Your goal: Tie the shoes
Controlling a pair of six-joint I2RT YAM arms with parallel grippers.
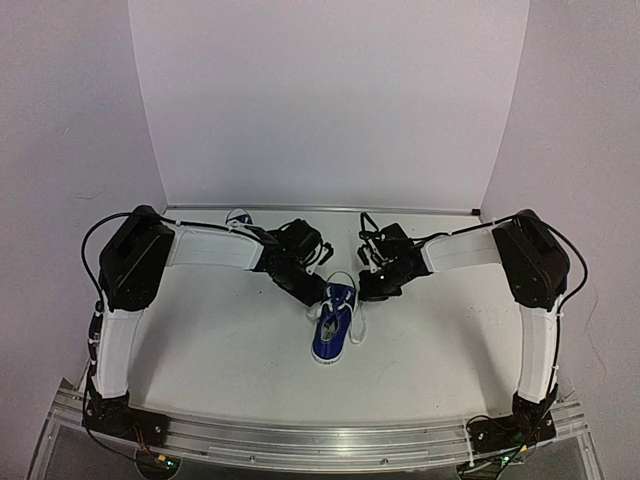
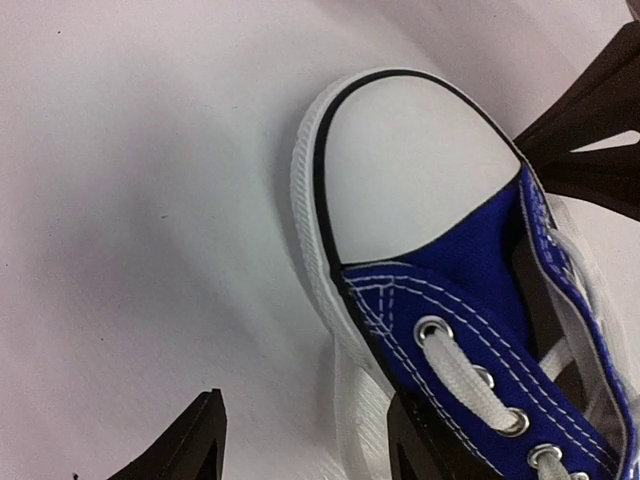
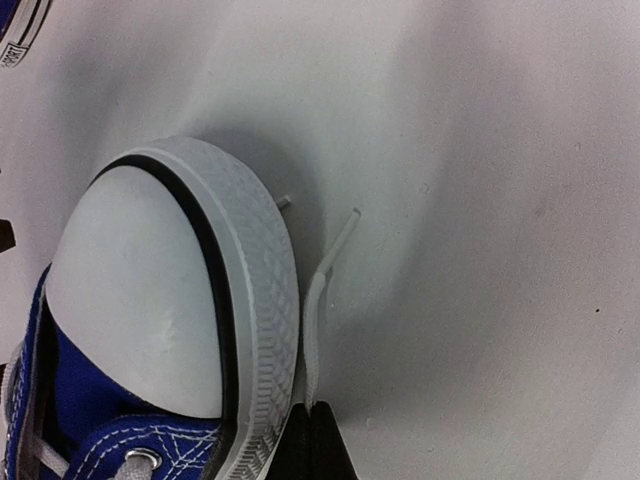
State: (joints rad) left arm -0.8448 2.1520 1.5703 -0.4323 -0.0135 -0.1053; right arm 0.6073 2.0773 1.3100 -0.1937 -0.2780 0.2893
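At the centre of the tabletop, shoe 1 lies toe toward the far edge, within both arms' reach; the left tool stands apart beside its eyelets, the right tool is pinched on a lace end, probably to draw it taut; shoe 2, by the far edge, is largely hidden behind the left arm.

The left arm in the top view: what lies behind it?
A small blue and white part of the second shoe shows near the back wall. The left arm covers the rest, so its pose cannot be told.
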